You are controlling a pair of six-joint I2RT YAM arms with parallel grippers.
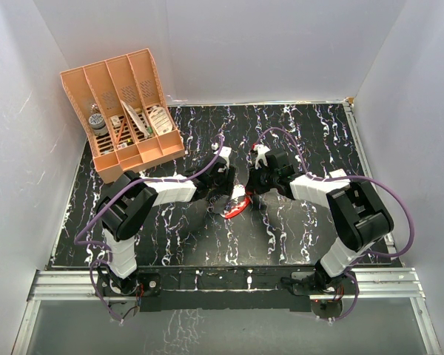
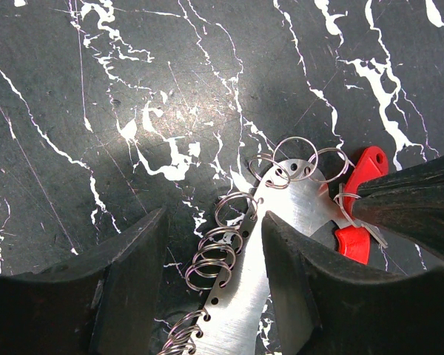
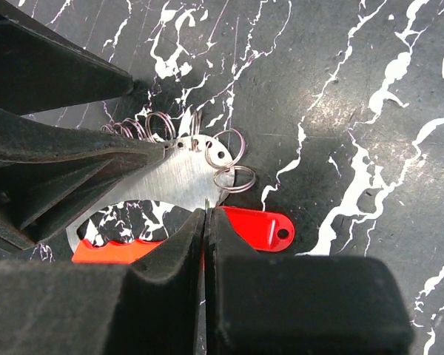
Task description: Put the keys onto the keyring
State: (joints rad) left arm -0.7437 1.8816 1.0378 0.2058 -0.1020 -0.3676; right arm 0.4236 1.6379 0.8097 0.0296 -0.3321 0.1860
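Near the middle of the table sits the keyring, a red-handled steel plate edged with wire loops. The right gripper has its jaws pressed together over the red handle. The left gripper straddles the plate with its jaws apart; whether it clamps the plate is unclear. Whether a key is threaded yet is unclear.

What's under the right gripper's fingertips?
The keyring's red handle, holed end showing, beside the ring-lined metal plate. The shut right gripper hides its other end and anything pinched.
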